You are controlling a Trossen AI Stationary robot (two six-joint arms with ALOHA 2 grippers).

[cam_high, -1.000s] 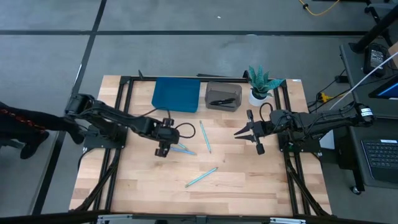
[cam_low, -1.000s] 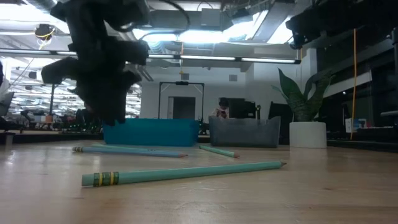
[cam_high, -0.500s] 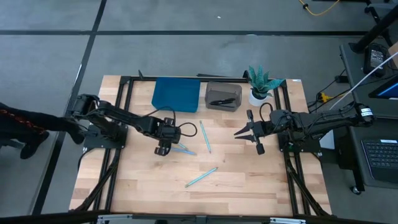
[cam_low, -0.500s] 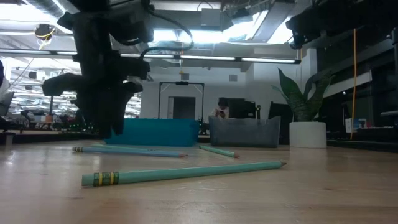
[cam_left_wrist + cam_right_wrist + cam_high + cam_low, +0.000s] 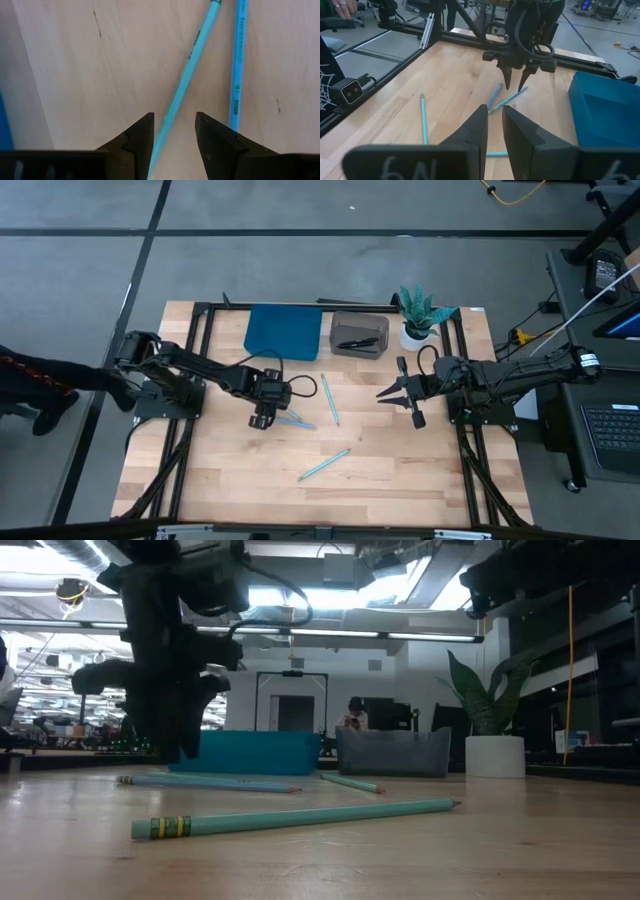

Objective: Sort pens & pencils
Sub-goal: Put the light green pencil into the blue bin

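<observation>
Your left gripper (image 5: 261, 420) is hanging low over the middle-left of the table (image 5: 380, 480), pointing down with its fingers (image 5: 137, 137) spread open. One of the pencils (image 5: 182, 87) is lying on the wood directly in the gap between them, not yet clamped, and a second one (image 5: 237, 70) is lying just beside the outer finger. From above, those two are drawing together beyond the gripper's tips (image 5: 292, 419), toward the table's middle. In the low view the gripper (image 5: 165, 745) is showing as a dark mass just above the tabletop, with that pair stretching out along the wood beside it (image 5: 210, 781).

Your right gripper (image 5: 400, 402) is waiting at the right side of the table, clear of everything, and its fingers (image 5: 475, 130) are standing a narrow gap apart with nothing between them.

Moving outward, a third pencil (image 5: 329, 400) is lying near the table's middle, between the two grippers, and a fourth (image 5: 324, 464) is resting at a slant closer to the front edge, well apart from both arms.

At the back, the pens (image 5: 358, 342) are lying inside the grey bin (image 5: 359, 323). The blue bin (image 5: 284, 332) is sitting just beside it, and a potted plant (image 5: 419, 315) is standing on the grey bin's other side
</observation>
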